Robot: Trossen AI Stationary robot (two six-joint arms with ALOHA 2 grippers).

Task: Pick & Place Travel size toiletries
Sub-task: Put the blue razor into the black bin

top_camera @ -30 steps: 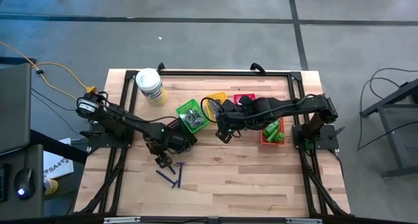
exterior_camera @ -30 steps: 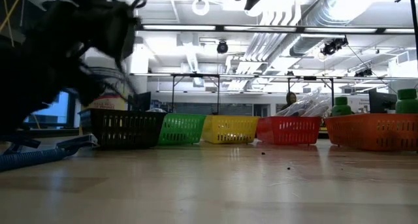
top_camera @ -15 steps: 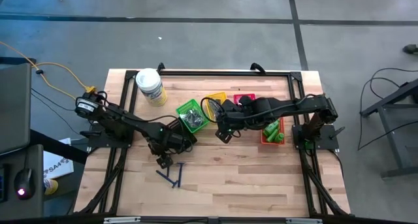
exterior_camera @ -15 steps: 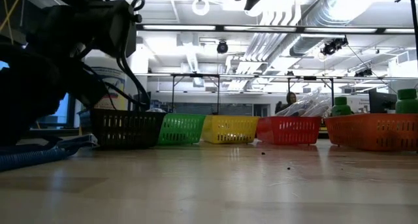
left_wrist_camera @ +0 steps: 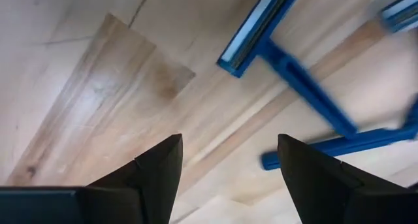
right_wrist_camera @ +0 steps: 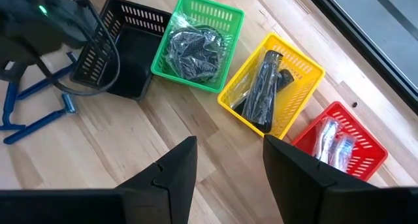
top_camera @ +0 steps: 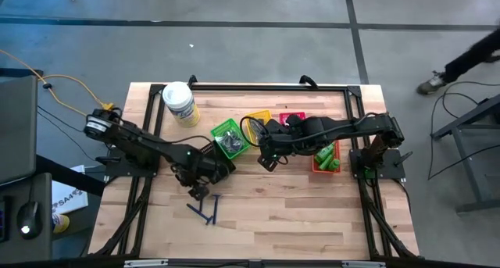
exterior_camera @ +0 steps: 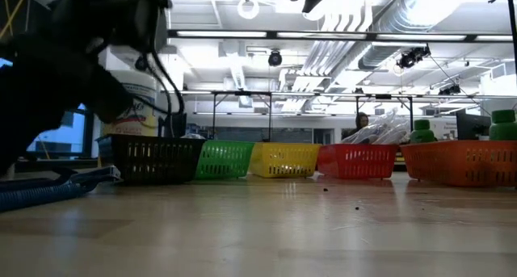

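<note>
Left hand (top_camera: 198, 193) hovered open, empty | blue razors (top_camera: 205, 209) lay just below it, lower-left worktop (top_camera: 297, 213)

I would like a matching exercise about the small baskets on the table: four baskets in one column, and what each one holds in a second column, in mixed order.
Column 1
1. green basket
2. yellow basket
3. red basket
4. black basket

Column 2
A. clear-white packets
B. nothing visible inside
C. clear-bagged dark pieces
D. dark grey strips

Pairs: 1-C, 2-D, 3-A, 4-B
</note>
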